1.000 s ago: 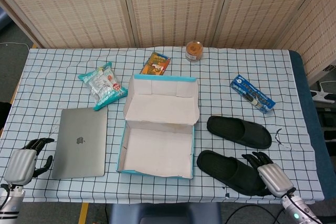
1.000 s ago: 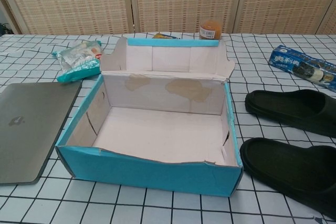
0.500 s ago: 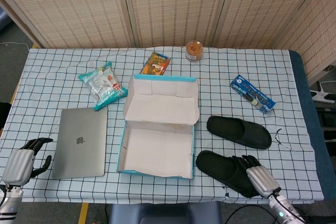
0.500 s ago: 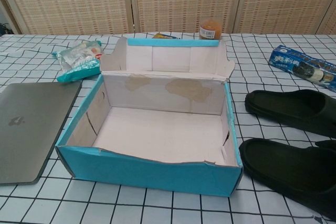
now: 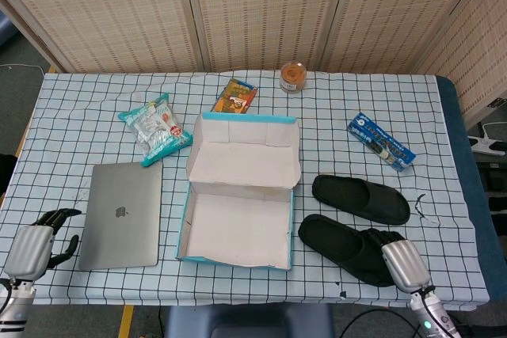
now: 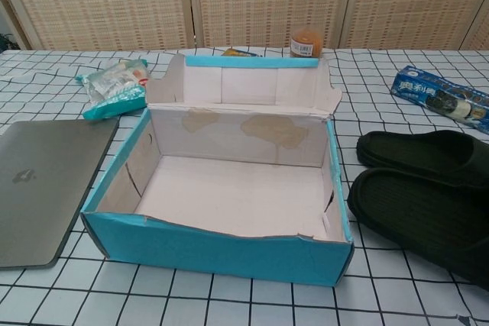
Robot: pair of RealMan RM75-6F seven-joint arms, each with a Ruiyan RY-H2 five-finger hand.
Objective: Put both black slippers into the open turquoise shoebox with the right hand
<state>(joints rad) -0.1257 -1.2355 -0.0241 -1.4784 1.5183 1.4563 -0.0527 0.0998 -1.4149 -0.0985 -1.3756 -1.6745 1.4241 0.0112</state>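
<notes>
Only the head view shows the hands; the chest view sees neither. At the far left the left hand (image 5: 33, 247) hangs off the table's near corner beside the laptop (image 5: 123, 215), its dark fingers loosely curled and apart, holding nothing. Behind the laptop lies a snack bag (image 5: 155, 127). The shoebox (image 5: 238, 257) sits in the middle with its lid flap raised at the back — the chest view looks straight into it and shows only bare, stained cardboard inside. Behind it lie a small orange packet (image 5: 234, 96) and a jar (image 5: 292, 77). Right of the box the two slippers lie on the checked cloth, the far slipper (image 5: 360, 199) just behind the near slipper (image 5: 344, 238). The right hand (image 5: 401, 260) grips the near slipper's right end — fingers wrapped over it. A blue packet (image 5: 381, 141) lies further back.
</notes>
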